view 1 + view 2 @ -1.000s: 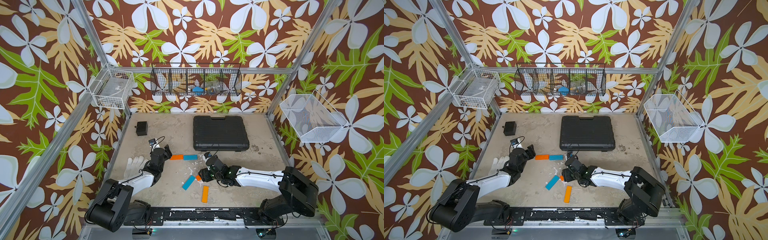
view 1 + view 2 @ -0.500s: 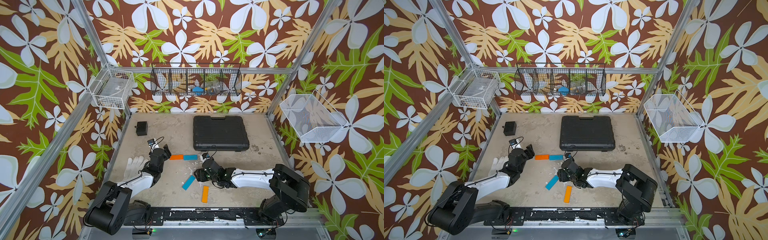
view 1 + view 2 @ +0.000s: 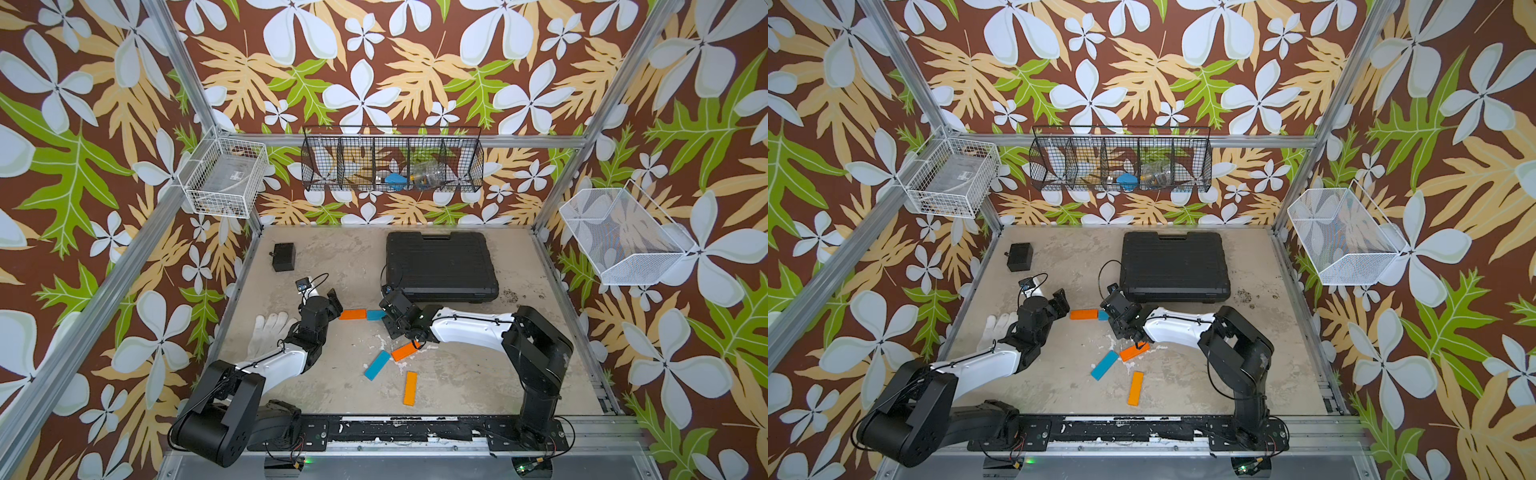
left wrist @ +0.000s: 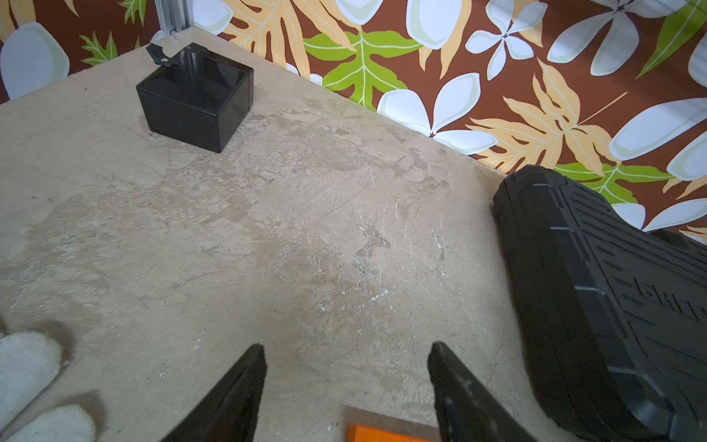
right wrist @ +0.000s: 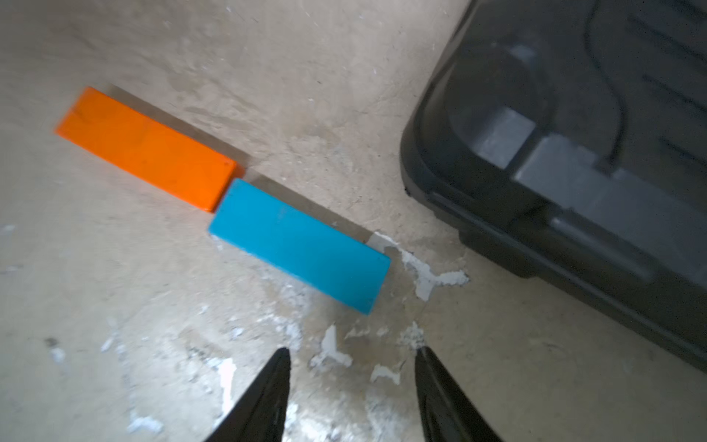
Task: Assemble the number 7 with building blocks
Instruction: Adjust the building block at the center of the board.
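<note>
Five building blocks lie flat on the floor. An orange block and a blue block lie end to end in a row, also seen in the right wrist view as orange block and blue block. Nearer the front, another orange block, a blue block and a third orange block lie loose. My right gripper is open and empty, just short of the row's blue end. My left gripper is open at the row's orange end, holding nothing.
A large black case lies close behind the right gripper. A small black box stands at the back left. A white glove lies beside the left arm. A black wire basket and white baskets hang on the walls.
My right gripper has moved back and left from over the loose orange block to the row's blue end, and its jaws have narrowed. The left arm has not moved.
</note>
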Tool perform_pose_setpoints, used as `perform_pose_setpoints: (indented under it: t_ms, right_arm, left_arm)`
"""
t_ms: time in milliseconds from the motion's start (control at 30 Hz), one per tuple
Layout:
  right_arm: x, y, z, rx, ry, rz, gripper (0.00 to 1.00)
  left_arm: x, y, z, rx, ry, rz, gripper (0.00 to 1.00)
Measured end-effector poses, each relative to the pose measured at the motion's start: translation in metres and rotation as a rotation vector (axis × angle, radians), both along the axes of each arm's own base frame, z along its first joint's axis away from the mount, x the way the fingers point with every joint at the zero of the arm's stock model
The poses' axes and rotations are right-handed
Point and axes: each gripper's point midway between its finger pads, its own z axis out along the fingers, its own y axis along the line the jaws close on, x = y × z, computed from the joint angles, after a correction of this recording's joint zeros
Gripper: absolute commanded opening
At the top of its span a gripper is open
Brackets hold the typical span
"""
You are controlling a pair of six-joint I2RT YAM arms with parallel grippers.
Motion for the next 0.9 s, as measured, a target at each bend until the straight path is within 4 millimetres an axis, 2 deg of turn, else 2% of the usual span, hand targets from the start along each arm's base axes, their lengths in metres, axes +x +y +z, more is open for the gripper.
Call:
perform_pose_setpoints:
  t_ms: [133,367,600,900]
  right_arm:
    - [0.004,-0.011,-0.016,-0.004,0.047,-0.004,0.43]
    - [0.007,-0.013,-0.024,0.152,0.134,-0.017,0.43]
    - [0.003,0.006,-0.018,0.29,0.179,0.022,0.43]
    - [0.01,0.013,-0.011,0.35,0.182,0.016,0.43]
  left_arm:
    - [0.0,0.0,0.001,-0.001,-0.003,0.0,0.7]
    - [0.0,0.0,0.001,-0.002,-0.002,-0.002,0.7]
    - [0.0,-0.001,0.002,-0.003,-0.005,-0.003,0.7]
    - [0.0,-0.001,0.004,-0.005,-0.009,-0.003,0.7]
